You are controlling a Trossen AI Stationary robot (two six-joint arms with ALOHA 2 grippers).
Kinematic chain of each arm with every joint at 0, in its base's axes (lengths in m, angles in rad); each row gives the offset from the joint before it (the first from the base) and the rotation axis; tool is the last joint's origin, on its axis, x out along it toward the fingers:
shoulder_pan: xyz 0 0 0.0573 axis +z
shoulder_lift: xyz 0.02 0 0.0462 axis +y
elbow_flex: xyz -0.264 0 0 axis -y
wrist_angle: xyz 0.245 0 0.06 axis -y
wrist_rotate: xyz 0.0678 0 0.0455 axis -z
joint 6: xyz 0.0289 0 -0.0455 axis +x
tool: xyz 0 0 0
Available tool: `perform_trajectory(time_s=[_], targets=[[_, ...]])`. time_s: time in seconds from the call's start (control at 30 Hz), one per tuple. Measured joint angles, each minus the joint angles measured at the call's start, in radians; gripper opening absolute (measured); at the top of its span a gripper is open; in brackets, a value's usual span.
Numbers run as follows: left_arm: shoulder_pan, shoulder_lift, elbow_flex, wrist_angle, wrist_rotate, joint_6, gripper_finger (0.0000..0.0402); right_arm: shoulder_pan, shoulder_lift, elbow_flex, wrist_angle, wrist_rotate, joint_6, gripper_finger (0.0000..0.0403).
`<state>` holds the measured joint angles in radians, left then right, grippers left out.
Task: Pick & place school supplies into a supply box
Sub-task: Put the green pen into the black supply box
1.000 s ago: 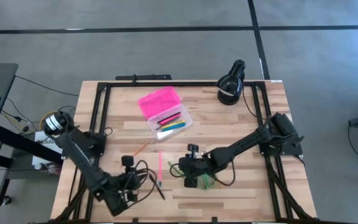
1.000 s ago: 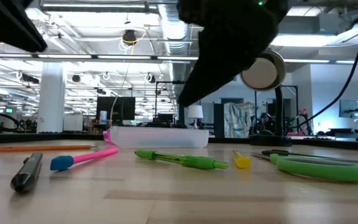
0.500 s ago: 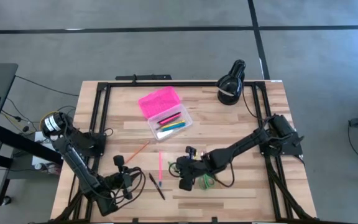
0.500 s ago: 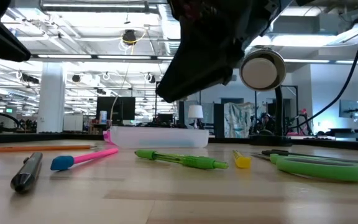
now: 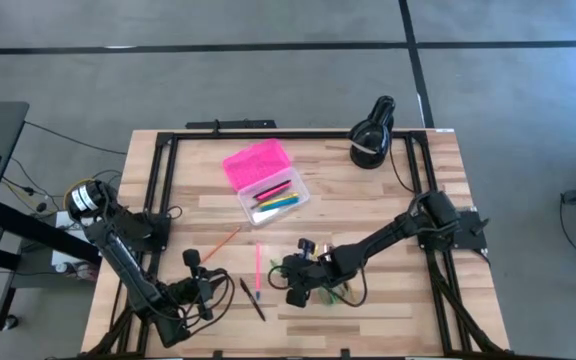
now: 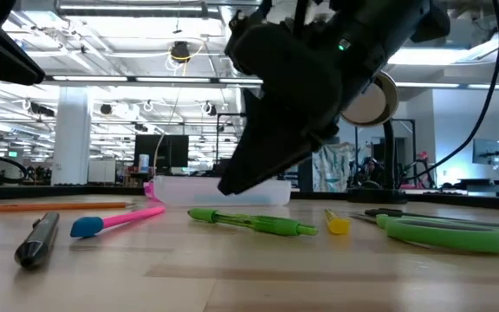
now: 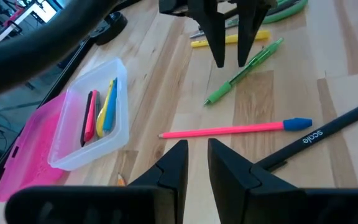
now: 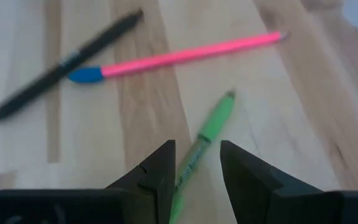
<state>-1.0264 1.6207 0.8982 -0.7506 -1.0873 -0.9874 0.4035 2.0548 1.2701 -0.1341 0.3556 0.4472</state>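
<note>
Right gripper [image 8: 194, 163] hangs spread over the green pen [image 8: 205, 140] on the worktop [image 5: 388, 200], fingers straddling the barrel. Lowering straight and pinching mid-barrel should keep it level. Left gripper [image 7: 196, 165] waits nearby, narrowly parted and empty. The box [image 5: 273, 198] lies open, well apart.

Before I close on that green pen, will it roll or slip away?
The green pen is thin and round, so it may roll if nudged sideways. It looks rigid and light. The right gripper straddles it with open fingers, so it should centre.
</note>
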Motion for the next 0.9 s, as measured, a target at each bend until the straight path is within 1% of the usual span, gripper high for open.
perform_trajectory(time_s=[0.27, 0.33, 0.4, 0.47, 0.77, 0.9], targets=[[0.000, 0.000, 0.000, 0.000, 0.000, 0.000, 0.0057, -0.001, -0.001, 0.002, 0.009, 0.010, 0.024, 0.0120], [0.000, 0.000, 0.000, 0.000, 0.000, 0.000, 0.0057, -0.003, 0.025, 0.005, 0.027, 0.000, 0.032, 0.0120], [0.000, 0.000, 0.000, -0.001, 0.000, 0.000, 0.0057, -0.004, 0.033, -0.002, 0.004, -0.012, 0.042, 0.0120], [0.000, 0.000, 0.000, -0.001, 0.001, 0.000, 0.0057, -0.007, 0.052, 0.006, 0.035, -0.015, 0.058, 0.0120], [0.000, 0.000, 0.001, -0.002, 0.004, 0.000, 0.0057, -0.007, 0.072, 0.006, 0.008, -0.014, 0.072, 0.0120], [0.000, 0.000, 0.001, -0.002, 0.006, 0.001, 0.0057, -0.010, 0.072, 0.008, -0.030, -0.015, 0.071, 0.0119]])
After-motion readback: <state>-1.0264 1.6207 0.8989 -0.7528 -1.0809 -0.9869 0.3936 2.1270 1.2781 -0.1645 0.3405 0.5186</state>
